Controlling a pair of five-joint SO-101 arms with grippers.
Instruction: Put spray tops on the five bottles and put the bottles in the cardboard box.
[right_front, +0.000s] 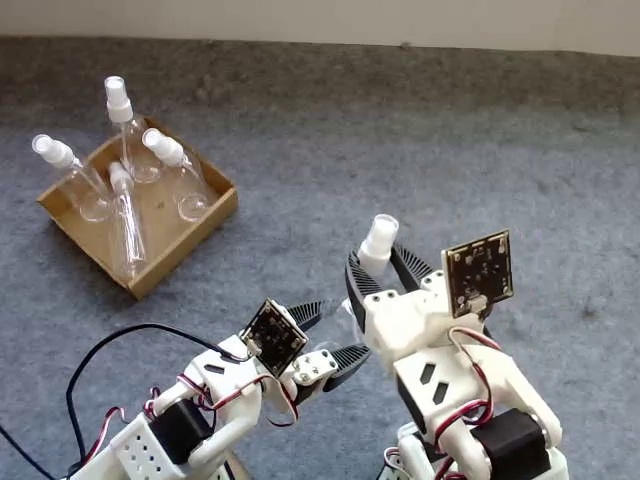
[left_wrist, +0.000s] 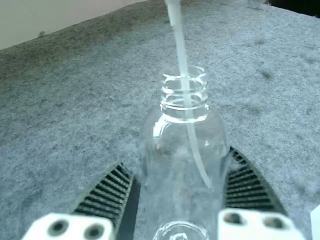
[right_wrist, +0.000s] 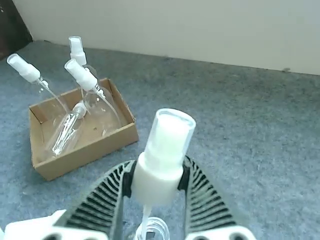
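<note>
Where the two arms meet, at 6 o'clock in the high view, the fifth bottle and its top are together. Left gripper (right_front: 335, 335): black ribbed fingers (left_wrist: 107, 192) clamped on both sides of a clear plastic bottle (left_wrist: 165, 150), round-shouldered, its threaded neck uncapped. Right gripper (right_front: 382, 262), just at 1 o'clock of the left one: ribbed fingers (right_wrist: 200, 200) pinch the white collar of a spray top (right_wrist: 164, 145), a cylinder under a translucent cap. Its thin, pale dip tube (left_wrist: 186, 95) runs down through the neck into the bottle. The collar sits above the threads, not seated.

Count: five bottles, five spray tops. Four capped bottles (right_front: 128, 150) are in the cardboard box (right_front: 190, 245) at 10 o'clock. Three stand or lean; one lying bottle (right_front: 127, 225) rests flat on the box floor. The fifth of each is in the grippers.

Box: shallow, square, brown card, open-topped, low walls, one corner turned toward the arms. Bare floor shows inside, toward its 5 o'clock wall.

Ground: grey nubby carpet (right_front: 480, 150). A wide stretch lies between box and grippers; a wider one spreads from 12 round to 3 o'clock. A pale wall (right_front: 400, 20) bounds the carpet at 12 o'clock. A black cable (right_front: 110, 340) loops at 8 o'clock beside the left arm.
</note>
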